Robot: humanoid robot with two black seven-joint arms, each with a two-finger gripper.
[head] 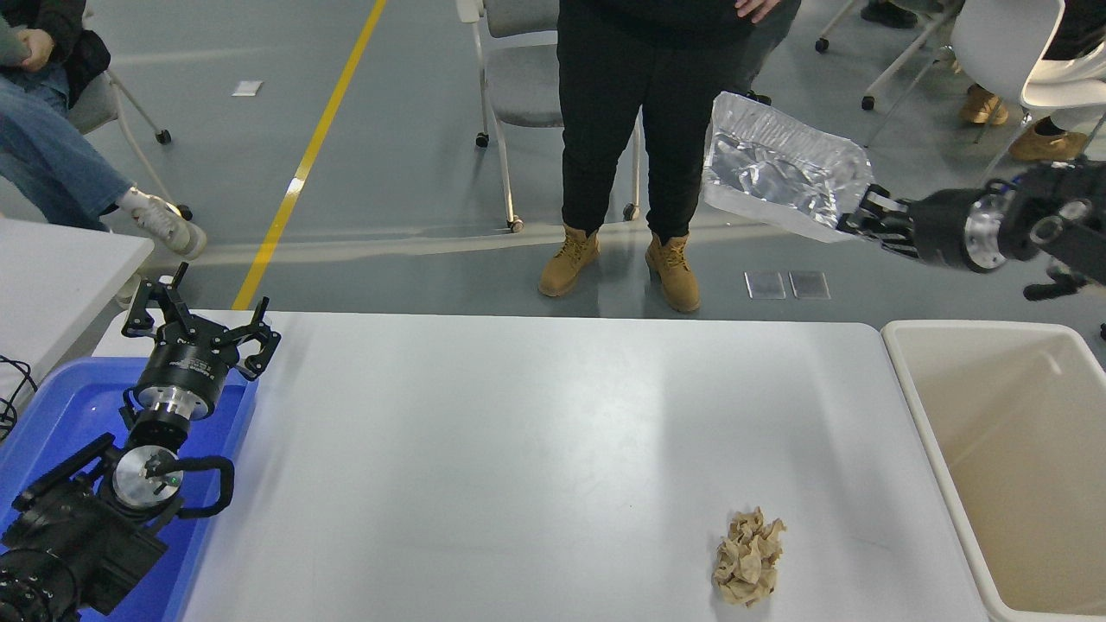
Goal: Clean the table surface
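Note:
The table surface (484,449) is a wide white top filling the lower picture. A crumpled brown paper ball (747,557) lies on it near the front right. My right gripper (860,216) is shut on the edge of a silver foil tray (782,168) and holds it tilted, high in the air beyond the table's far right corner. My left gripper (194,324) is open and parked at the lower left over a blue bin (52,410).
A beige plastic tub (1011,458) stands against the table's right end. A person in black trousers and tan boots (618,259) stands at the far side. Chairs and seated people are behind. A smaller white table (52,276) is at left.

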